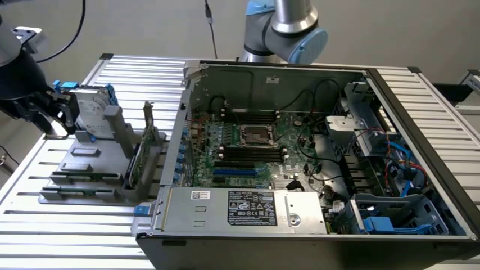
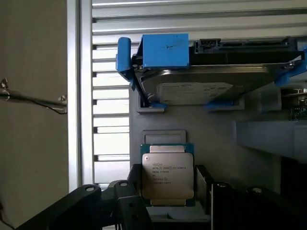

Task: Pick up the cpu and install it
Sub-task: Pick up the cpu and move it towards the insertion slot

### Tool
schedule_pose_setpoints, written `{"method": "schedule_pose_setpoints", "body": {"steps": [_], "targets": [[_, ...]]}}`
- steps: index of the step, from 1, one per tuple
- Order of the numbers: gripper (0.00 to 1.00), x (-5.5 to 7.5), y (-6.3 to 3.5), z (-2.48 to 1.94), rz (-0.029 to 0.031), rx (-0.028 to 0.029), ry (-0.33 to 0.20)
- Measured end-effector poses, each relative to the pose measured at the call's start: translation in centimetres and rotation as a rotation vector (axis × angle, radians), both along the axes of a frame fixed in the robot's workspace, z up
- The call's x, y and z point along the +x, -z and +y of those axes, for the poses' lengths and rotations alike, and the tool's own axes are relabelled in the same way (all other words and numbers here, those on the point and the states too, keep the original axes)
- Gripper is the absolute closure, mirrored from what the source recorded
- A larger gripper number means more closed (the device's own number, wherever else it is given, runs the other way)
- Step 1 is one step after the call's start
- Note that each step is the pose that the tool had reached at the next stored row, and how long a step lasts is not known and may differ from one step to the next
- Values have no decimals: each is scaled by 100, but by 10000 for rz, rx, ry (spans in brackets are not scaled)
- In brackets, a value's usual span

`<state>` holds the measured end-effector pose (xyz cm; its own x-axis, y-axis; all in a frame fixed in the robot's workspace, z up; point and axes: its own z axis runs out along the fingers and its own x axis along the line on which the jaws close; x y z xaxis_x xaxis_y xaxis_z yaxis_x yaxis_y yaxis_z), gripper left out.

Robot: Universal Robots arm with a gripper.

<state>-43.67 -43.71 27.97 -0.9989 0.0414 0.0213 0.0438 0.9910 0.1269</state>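
You're holding the cpu [image 2: 167, 175] pinched in the hand [image 2: 168, 194] by its two side edges, prob. so nothing is pressing on the metal top or contact side and the chip is sitting square for seating. The hand is hovering beside the grey parts rack [image 1: 90, 169] on the table [image 1: 45, 225], at the exterior view's left, w/ the hard drive [image 2: 194, 88] leaning in its slot just beyond. The socket [image 1: 255, 135] is sitting mid-board inside the open pc case [image 1: 315, 225], well apart.

One cpu [image 2: 167, 175], one hard drive [image 2: 201, 81], one computer case [image 1: 300, 79], seemingly one socket [image 1: 256, 134].
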Motion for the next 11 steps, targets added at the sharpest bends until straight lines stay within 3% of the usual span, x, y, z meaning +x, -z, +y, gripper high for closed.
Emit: {"method": "schedule_pose_setpoints", "body": {"steps": [5,11], "targets": [[45,33,-226,4,-1,3,-11],[45,195,-486,17,0,15,-21]]}}
